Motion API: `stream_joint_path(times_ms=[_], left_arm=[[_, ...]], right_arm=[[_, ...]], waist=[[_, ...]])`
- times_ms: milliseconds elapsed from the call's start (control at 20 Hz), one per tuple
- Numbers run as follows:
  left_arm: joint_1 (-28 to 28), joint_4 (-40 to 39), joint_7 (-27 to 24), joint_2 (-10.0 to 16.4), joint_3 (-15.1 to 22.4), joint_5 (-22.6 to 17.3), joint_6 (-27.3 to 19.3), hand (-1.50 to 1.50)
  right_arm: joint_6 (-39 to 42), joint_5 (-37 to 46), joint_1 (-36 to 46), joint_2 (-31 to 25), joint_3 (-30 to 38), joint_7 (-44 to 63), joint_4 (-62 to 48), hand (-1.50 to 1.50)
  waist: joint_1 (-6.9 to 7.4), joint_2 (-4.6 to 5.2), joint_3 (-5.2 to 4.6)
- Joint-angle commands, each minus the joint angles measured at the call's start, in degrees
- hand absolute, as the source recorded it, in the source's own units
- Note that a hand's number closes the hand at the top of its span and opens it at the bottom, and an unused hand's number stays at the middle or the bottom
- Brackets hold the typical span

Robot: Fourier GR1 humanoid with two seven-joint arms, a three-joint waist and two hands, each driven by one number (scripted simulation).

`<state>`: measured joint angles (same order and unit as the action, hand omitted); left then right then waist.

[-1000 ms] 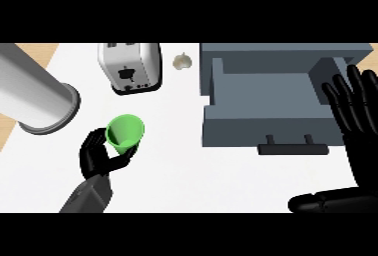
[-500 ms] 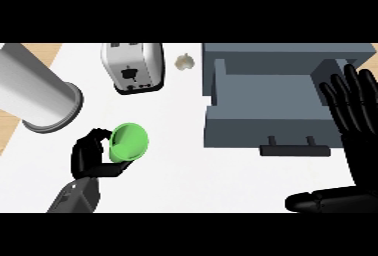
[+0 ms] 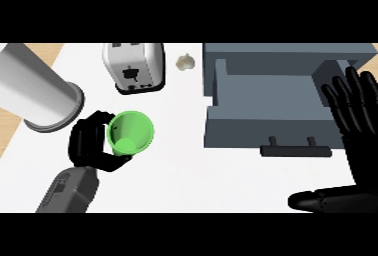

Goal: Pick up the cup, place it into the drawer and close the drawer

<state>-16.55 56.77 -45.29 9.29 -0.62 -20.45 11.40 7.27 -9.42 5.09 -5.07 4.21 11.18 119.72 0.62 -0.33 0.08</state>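
Since half a second ago the cup (image 3: 131,132) has turned in the left hand (image 3: 88,144): then too its open mouth faced the viewer, and now it faces up toward the viewer, with the inner wall and the base visible. Its long axis runs nearly along the line of sight, leaning so that the rim tips slightly toward the view's right and the base sits at the lower left. The left hand's fingers curl round the cup's left side and under it, holding it over the white table (image 3: 192,172), just right of a large grey cylinder (image 3: 37,95) and below the toaster (image 3: 133,67).

The cup is well apart from the open grey drawer (image 3: 244,132), whose handle (image 3: 295,149) points toward the view's lower edge. The right hand (image 3: 354,120) rests at the right edge over the drawer's side, fingers straight and spread, unchanged from before. A small pale object (image 3: 186,61) lies between toaster and drawer.
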Motion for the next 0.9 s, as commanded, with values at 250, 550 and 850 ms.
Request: stream_joint_path(times_ms=[250,550,850], left_arm=[[-2.9,21.7,19.4,-4.5,4.1,-1.1,-9.5,1.50],[-12.0,26.4,28.9,-7.0,5.7,1.3,-17.3,1.50],[-21.3,21.1,31.5,-8.7,5.6,6.0,-21.6,1.50]], right_arm=[[0.8,1.0,0.5,-0.6,0.9,-2.7,-2.7,-1.50],[2.1,-1.8,3.0,-2.1,3.5,-2.9,-5.2,-1.50],[1.1,-0.2,-0.4,-0.1,0.5,-2.5,-1.0,-1.50]], waist=[[-0.48,0.22,-0.05],[-0.56,0.27,-0.05],[-1.04,0.31,-0.06]])
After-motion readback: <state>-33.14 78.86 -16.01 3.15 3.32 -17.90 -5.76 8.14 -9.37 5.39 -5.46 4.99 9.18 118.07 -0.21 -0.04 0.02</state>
